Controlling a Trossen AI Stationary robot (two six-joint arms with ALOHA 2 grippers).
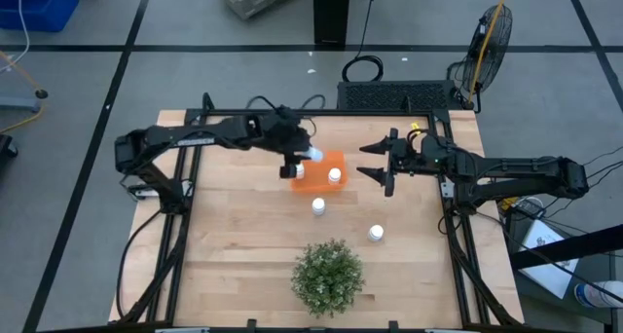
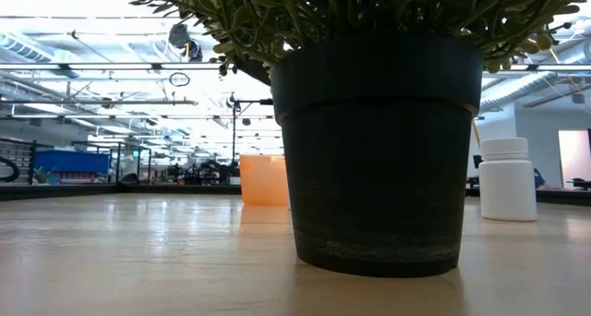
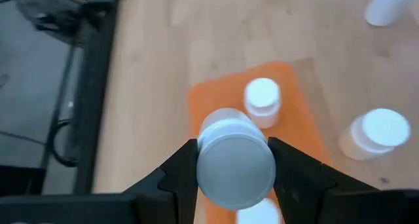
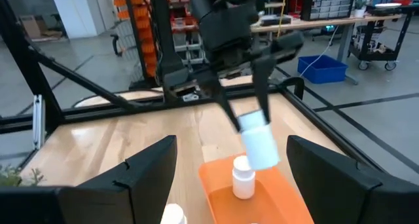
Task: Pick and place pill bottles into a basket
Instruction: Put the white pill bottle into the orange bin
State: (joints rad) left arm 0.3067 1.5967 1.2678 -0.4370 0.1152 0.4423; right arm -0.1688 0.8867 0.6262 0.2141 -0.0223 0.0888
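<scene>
My left gripper (image 1: 295,164) is shut on a white pill bottle (image 1: 313,155) above the orange basket (image 1: 316,185). The right wrist view shows this bottle (image 4: 259,144) hanging over the basket (image 4: 288,198). One bottle (image 1: 335,175) stands upright in the basket, and a white shape (image 3: 258,214) shows below the held bottle. Two more bottles (image 1: 318,206) (image 1: 376,233) stand on the table nearer the front. My right gripper (image 1: 382,165) is open and empty, just right of the basket and pointing at it. My left gripper pinches the bottle's round sides (image 3: 203,160) between its two fingers, near the bottle's upper end (image 4: 247,123). The fingers (image 4: 226,109) come from above, slanting down. The bottle hangs tilted below them, lifted clear over the basket.
A round green plant (image 1: 328,275) in a dark pot (image 2: 379,150) stands at the table's front middle and fills most of the low view. Black frame rails (image 1: 185,216) run along the table's left and right sides.
</scene>
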